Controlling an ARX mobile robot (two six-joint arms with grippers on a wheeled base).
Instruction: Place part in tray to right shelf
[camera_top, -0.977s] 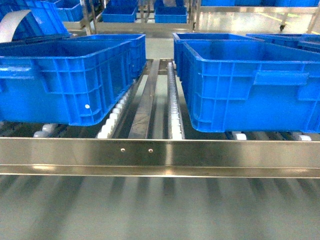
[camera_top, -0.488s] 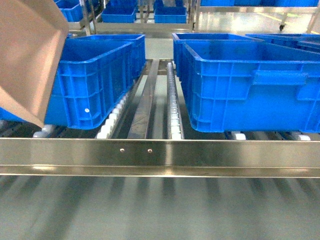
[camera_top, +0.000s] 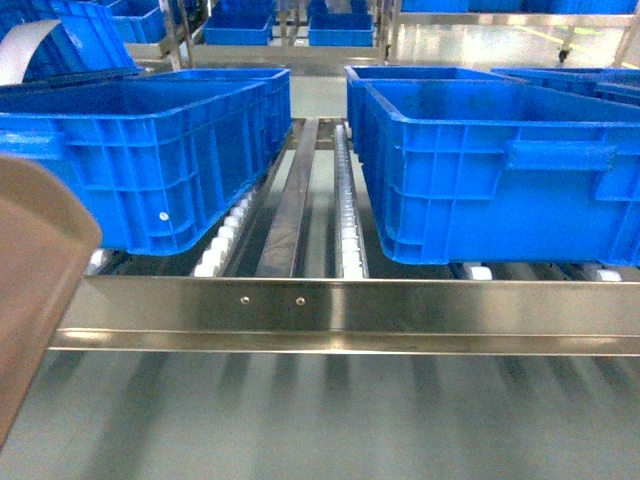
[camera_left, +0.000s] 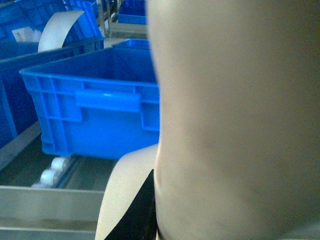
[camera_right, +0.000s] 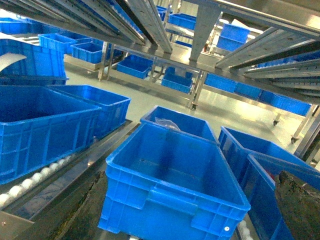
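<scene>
Looking through the head view, you are seeing the matte beige tray (camera_top: 35, 290) entering at lower left, before the shiny steel shelf (camera_top: 340, 310); delivery is pending. Left wrist: smooth tray filling the right half of the frame, one finger partly visible, part unseen. Right wrist: ribbed blue bin (camera_right: 170, 185) empty; grip unreadable.

A warehouse or factory stockroom. Large blue plastic crates (camera_top: 480, 170) sit on a stainless-steel flow rack (camera_top: 340, 305) with white roller lanes (camera_top: 347, 215), and at the top of the frame more racks of blue bins (camera_right: 235, 35) line a shiny painted floor (camera_right: 165, 97).
</scene>
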